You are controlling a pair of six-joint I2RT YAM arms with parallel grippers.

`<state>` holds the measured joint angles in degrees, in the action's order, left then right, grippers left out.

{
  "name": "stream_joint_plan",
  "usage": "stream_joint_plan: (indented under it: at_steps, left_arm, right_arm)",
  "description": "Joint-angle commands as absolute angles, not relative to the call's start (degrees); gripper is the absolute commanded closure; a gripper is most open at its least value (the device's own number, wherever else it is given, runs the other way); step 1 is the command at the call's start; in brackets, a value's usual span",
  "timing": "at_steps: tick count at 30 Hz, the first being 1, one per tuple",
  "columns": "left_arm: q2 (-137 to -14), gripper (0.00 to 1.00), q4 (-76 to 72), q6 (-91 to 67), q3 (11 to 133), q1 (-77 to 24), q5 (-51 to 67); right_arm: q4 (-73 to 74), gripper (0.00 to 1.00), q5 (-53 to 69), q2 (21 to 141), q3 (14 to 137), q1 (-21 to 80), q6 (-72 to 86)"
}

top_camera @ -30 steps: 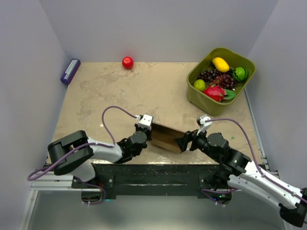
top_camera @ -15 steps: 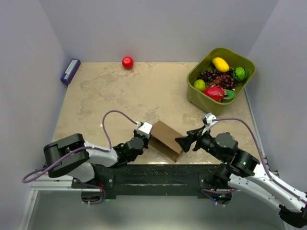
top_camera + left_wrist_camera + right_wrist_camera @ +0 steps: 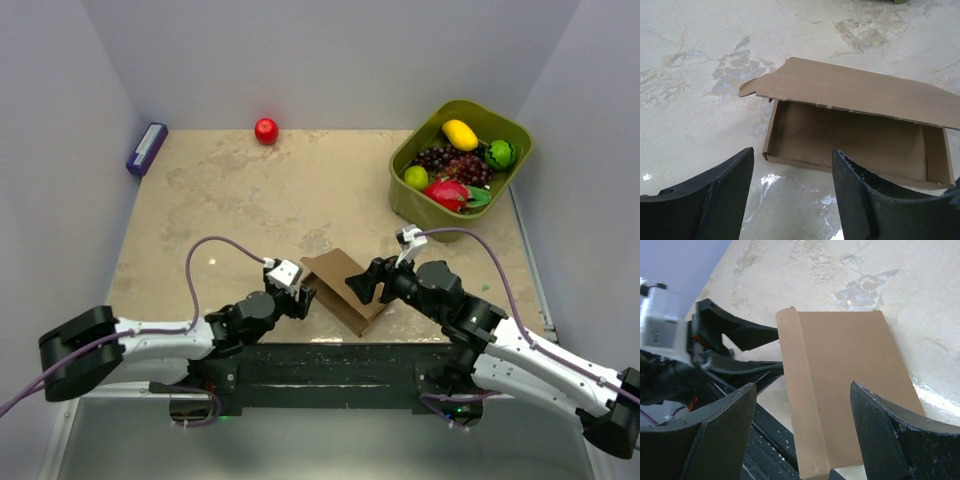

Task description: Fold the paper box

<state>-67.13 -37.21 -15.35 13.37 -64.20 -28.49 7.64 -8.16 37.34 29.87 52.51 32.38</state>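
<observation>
The paper box (image 3: 345, 288) is plain brown cardboard, folded into a shallow tray with a long flap over it, and rests on the table near the front edge. In the left wrist view the paper box (image 3: 855, 135) shows its open inside, and my left gripper (image 3: 792, 155) stands open just short of its near corner with nothing between the fingers. My left gripper (image 3: 300, 297) sits left of the box. My right gripper (image 3: 365, 285) hovers open at the box's right side. From the right wrist, the box's smooth outer panel (image 3: 845, 365) lies below my right gripper (image 3: 801, 388).
A green bin (image 3: 408, 205) of fruit stands at the back right. A red ball (image 3: 266, 130) lies at the back middle and a purple block (image 3: 147, 148) at the back left. The black base rail (image 3: 330, 365) runs just in front of the box.
My left gripper has opened, let go of the box and drawn back to the left. The box has turned and shifted slightly. My right gripper has moved left, closer over it.
</observation>
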Motion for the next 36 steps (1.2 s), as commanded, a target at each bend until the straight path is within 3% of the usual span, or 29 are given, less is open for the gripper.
stream_joint_plan:
  at_steps: [1, 5, 8, 13, 17, 22, 26, 36]
  left_arm:
    - [-55.9, 0.30, -28.0, -19.5, 11.8, -64.4, -28.0]
    - [-44.8, 0.25, -14.9, -24.9, 15.9, -64.4, -28.7]
    - [-38.7, 0.14, -8.5, -27.6, 19.6, -64.1, -29.3]
    - [-46.6, 0.11, -0.9, -25.8, 29.9, -58.8, -22.3]
    - [-54.1, 0.14, -4.2, -23.9, 35.3, -52.5, -12.9]
    - [-64.7, 0.18, -7.6, -20.8, 39.9, -51.2, -9.9]
    - [-70.0, 0.31, -9.7, -20.2, 41.5, -50.2, -6.0]
    - [-74.7, 0.33, -12.2, -21.6, 37.1, -49.2, -2.9]
  right_arm:
    - [0.7, 0.23, -10.1, 41.2, 29.9, 52.7, 35.2]
    - [-1.2, 0.27, -10.3, 44.9, 30.2, 52.7, 36.8]
    - [-2.0, 0.31, -9.8, 48.1, 30.3, 52.7, 37.7]
    - [-1.8, 0.37, -8.9, 50.3, 29.0, 52.6, 39.2]
    - [-1.9, 0.40, -8.9, 50.5, 27.2, 52.7, 41.3]
    - [-2.9, 0.43, -8.7, 51.4, 25.6, 52.7, 43.2]
    - [-2.8, 0.43, -8.3, 52.6, 25.1, 52.7, 43.4]
    - [-2.5, 0.42, -9.1, 54.8, 23.7, 52.8, 45.0]
